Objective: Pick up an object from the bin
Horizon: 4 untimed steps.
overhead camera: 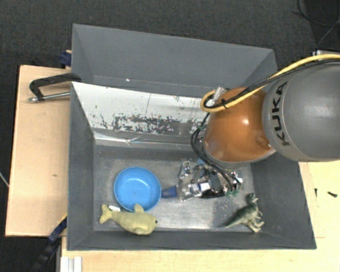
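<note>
Fingers (185, 185), aperture indeterminable, low at mid-floor of the bin (163, 62), just right of the blue bowl (136, 188) lying left of centre. Nothing visibly held; grasp and lift judged outstanding.

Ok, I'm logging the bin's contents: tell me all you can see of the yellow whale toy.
The yellow whale toy looks soft and pale yellow, with a forked tail to the left and a fin pointing up. It lies on the bin floor by the front wall, and its fin seems to touch the blue bowl.
</note>
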### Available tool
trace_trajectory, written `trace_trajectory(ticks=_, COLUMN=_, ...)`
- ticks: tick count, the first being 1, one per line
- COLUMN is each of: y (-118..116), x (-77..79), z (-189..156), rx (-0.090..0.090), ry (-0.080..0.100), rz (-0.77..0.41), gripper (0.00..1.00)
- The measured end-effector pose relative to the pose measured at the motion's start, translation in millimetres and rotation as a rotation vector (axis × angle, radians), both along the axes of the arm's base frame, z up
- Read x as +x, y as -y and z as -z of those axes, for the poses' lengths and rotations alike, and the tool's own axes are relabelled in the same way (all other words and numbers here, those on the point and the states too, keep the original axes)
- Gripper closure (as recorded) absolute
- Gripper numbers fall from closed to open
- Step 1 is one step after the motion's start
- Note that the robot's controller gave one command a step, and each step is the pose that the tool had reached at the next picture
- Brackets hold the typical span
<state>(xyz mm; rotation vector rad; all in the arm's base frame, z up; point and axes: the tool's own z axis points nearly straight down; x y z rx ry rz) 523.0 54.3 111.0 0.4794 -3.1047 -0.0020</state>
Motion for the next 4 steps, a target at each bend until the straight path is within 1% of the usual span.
trace_trajectory(ticks=1, y=9.4, x=14.1, z=-85.2, rx=0.002, ry=0.012, rz=0.240, gripper=1.00)
trace_trajectory(ticks=2, y=9.3, x=12.9, z=-83.0, rx=0.001, ry=0.007, rz=0.240, gripper=0.00)
trace_trajectory(ticks=3, y=33.9, x=-15.8, z=41.4, rx=0.002, ry=0.006, rz=0.074, gripper=0.00)
trace_trajectory(ticks=4, y=32.8, x=-12.6, z=37.3, rx=0.003, ry=0.016, rz=0.074, gripper=1.00)
